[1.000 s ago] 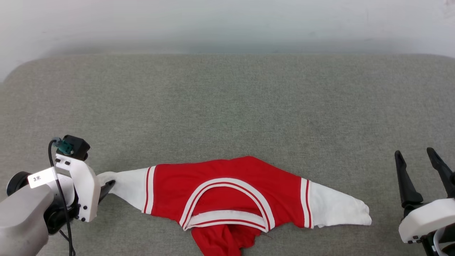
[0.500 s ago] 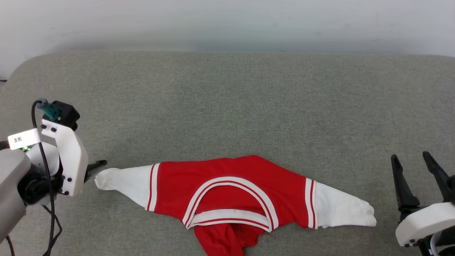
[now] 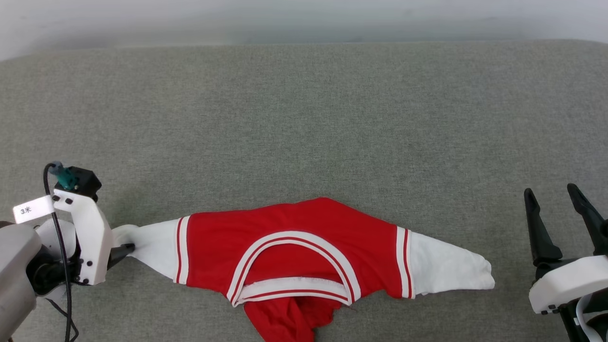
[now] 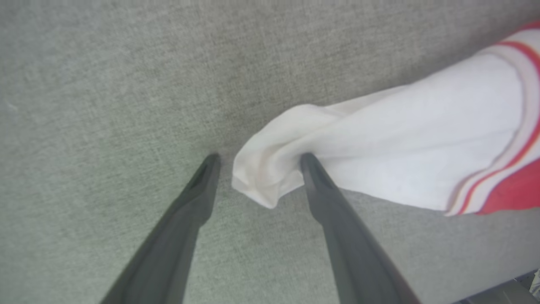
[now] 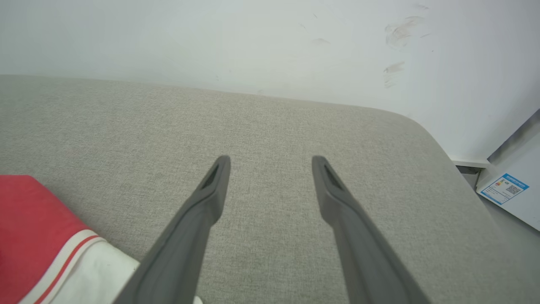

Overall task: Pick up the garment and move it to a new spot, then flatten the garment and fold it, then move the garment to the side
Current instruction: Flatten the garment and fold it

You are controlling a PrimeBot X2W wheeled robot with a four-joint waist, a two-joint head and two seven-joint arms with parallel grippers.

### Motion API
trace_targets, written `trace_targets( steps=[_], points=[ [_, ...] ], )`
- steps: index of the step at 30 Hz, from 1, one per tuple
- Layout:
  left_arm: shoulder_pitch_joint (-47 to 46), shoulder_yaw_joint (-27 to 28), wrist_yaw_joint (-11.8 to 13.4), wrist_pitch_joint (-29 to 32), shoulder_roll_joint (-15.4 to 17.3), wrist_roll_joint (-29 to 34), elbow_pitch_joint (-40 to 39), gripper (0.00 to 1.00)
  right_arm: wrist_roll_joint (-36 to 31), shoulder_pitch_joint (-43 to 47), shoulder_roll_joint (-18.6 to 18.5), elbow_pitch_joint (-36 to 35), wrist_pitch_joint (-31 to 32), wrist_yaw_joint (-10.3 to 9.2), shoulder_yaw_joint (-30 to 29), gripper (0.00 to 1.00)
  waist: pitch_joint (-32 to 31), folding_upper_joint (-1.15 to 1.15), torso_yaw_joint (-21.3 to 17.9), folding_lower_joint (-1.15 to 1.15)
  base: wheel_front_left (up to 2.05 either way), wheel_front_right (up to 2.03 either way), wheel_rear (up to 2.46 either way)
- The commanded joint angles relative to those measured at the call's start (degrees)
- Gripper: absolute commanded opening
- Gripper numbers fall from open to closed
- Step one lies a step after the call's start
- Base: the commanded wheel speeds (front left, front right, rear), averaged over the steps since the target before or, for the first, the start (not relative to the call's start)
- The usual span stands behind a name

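Observation:
The garment (image 3: pixel 294 247), a red jersey with white sleeve ends and striped trim, lies spread sideways near the front edge, collar toward me. Its lower part is bunched at the front edge. My left gripper (image 3: pixel 124 249) is at the left sleeve end (image 4: pixel 270 177). In the left wrist view my left gripper (image 4: pixel 258 162) is open, with the sleeve's crumpled tip lying between the fingers. The right-hand finger (image 4: pixel 312 173) rests against the white cloth. My right gripper (image 3: pixel 558 209) stands open and empty to the right of the right sleeve (image 5: pixel 101 270).
The grey upholstered surface (image 3: pixel 304 118) stretches wide behind the garment up to a white wall (image 5: pixel 253 38). Its far right corner (image 5: pixel 422 126) is rounded. Beyond that corner stands a white box with a blue label (image 5: pixel 506 188).
My left gripper opened fully, lifted off the left sleeve end, then came back down around its tip. The head camera has tilted, shifting the whole picture.

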Motion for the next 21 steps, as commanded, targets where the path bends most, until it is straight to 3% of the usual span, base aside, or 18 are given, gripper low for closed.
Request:
trace_targets(
  steps=[1,3,4,5,6,7,15,21],
  points=[
    [1.9,-1.0,0.0,-0.4,-1.7,0.3,1.8,1.00,-0.5,-1.1,-0.3,-0.2,-0.1,-0.05,0.1,1.00,0.6,0.00,-0.4,0.00,0.00,0.00,0.00],
    [3.2,-1.5,-0.4,-0.2,-3.0,-0.4,3.1,1.00,-0.5,-1.1,-0.4,-0.2,0.0,-0.05,0.0,1.00,0.8,0.00,-0.5,0.00,0.00,0.00,0.00],
    [3.7,-1.8,-0.4,-0.1,-3.8,-0.3,3.6,0.49,-0.6,-1.1,-0.5,-0.2,0.1,-0.05,0.0,1.00,0.8,0.00,-0.5,0.00,0.00,0.00,0.00],
    [4.0,-2.0,-0.6,-0.1,-4.4,-0.3,4.0,0.08,-0.5,-1.2,-0.5,-0.2,0.3,-0.05,-0.1,1.00,0.8,0.00,-0.4,0.00,0.00,0.00,0.00],
    [4.0,-2.0,-0.6,-0.1,-4.4,-0.3,4.0,0.08,-0.5,-1.2,-0.5,-0.2,0.3,-0.05,-0.1,1.00,0.8,0.00,-0.4,0.00,0.00,0.00,0.00],
    [4.2,-2.1,-0.9,-0.2,-4.9,-0.6,4.3,0.00,-0.5,-1.4,-0.6,-0.1,0.4,-0.05,-0.2,1.00,0.7,0.00,-0.3,0.00,0.00,0.00,0.00],
    [1.2,-0.2,-1.5,-6.5,-4.0,0.2,4.9,0.00,1.5,-2.7,-4.3,-0.7,3.6,-0.05,0.8,1.00,-2.6,0.00,0.9,0.00,0.00,0.00,0.00],
    [0.8,0.8,-1.5,-12.7,-1.0,1.4,0.3,0.00,8.1,-4.1,-13.9,-2.0,12.5,-0.05,5.3,1.00,-5.7,0.00,1.8,0.00,0.00,0.00,0.00]
  ],
)
